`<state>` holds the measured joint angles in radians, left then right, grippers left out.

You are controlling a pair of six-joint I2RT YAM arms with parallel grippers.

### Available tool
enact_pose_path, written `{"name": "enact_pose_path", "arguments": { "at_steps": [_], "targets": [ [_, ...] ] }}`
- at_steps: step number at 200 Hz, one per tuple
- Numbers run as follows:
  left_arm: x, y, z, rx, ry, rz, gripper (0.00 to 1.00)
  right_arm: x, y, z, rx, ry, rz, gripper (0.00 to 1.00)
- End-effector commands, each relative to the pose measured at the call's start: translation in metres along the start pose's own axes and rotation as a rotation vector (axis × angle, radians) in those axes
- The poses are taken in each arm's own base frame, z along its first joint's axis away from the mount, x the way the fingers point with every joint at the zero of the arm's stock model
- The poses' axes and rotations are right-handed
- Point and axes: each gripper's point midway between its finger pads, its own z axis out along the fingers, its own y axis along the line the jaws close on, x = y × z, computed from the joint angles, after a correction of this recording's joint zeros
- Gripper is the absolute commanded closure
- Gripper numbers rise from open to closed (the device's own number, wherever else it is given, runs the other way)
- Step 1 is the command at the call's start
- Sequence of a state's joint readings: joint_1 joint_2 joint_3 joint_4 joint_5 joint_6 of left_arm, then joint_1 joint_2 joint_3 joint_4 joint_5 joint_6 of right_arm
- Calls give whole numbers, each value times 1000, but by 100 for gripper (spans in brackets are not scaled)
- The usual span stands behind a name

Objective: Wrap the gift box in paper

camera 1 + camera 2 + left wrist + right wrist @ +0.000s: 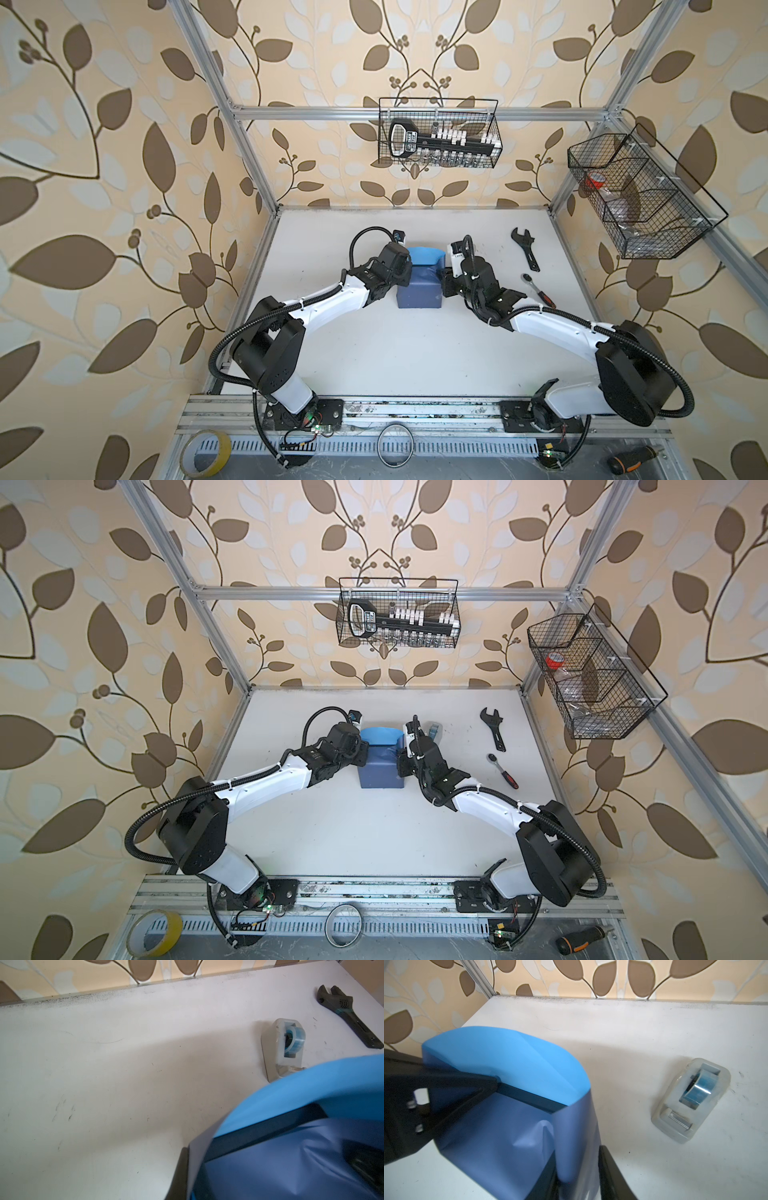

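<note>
Left gripper (401, 275) pinches left wall of paper (419, 291), right gripper (448, 283) straddles right wall, grip unclear; open flap stands just far of both, beyond gift box (529, 1100).

Overhead pair: I look steeply down from high at the front edge toward the back wall (324, 62); both top views share the whole table (415, 353), seen from far.
My left wrist: close above the paper (311, 1088), facing the back wall.
My right wrist: equally close, facing the same wall.
Wrist overlap: the paper (508, 1053), tape dispenser (284, 1049) (691, 1101), table.
</note>
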<state>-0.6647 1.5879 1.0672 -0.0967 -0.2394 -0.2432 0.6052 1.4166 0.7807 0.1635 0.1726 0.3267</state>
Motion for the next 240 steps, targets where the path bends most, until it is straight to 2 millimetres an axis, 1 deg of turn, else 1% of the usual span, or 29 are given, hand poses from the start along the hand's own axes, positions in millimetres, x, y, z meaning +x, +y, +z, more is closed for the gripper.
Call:
{"name": "enact_pose_path", "arguments": {
  "at_steps": [1, 23, 49, 65, 89, 96, 108, 121, 135, 145, 157, 170, 185, 201, 215, 225, 240],
  "targets": [
    [30, -1, -2, -2, 86, 20, 100, 5, -6, 1, 39, 16, 5, 66],
    [30, -2, -2, 6, 88, 20, 100, -1, -6, 0, 45, 19, -3, 61],
    [30, -5, -3, 13, 86, 18, 100, -10, -3, -8, 38, 6, -10, 55],
    [31, -6, -3, 18, 87, 17, 100, -15, -5, -12, 40, 1, -19, 53],
    [31, -8, -3, 29, 87, 9, 100, -13, -4, -3, 41, 23, -31, 53],
    [32, -8, -2, 29, 88, 9, 100, -13, -4, 0, 45, 28, -36, 55],
    [31, -8, -2, 31, 88, 8, 100, -12, -5, 6, 60, 32, -55, 60],
    [30, -9, -3, 33, 85, 8, 100, -8, -11, 11, 99, 44, -83, 68],
    [26, -10, -4, 37, 77, 5, 100, -2, -20, 14, 144, 58, -104, 73],
    [22, -10, -6, 38, 64, 3, 100, 3, -23, 15, 152, 67, -114, 76],
    [14, -10, -9, 36, 44, -1, 91, 9, -23, 16, 147, 78, -116, 80],
    [6, -10, -12, 35, 25, -4, 79, 12, -21, 17, 135, 82, -112, 81],
    [-1, -11, -13, 35, 13, -3, 77, 14, -20, 18, 123, 83, -107, 82],
    [-4, -12, -12, 36, 12, 2, 77, 14, -18, 17, 114, 83, -102, 82],
    [-2, -13, -9, 33, 23, 6, 80, 13, -17, 17, 106, 81, -99, 82],
    [0, -13, -6, 32, 32, 8, 84, 13, -15, 16, 99, 78, -98, 82],
    [4, -15, -2, 37, 44, 10, 94, 12, -12, 15, 81, 78, -93, 80]
  ]
}}
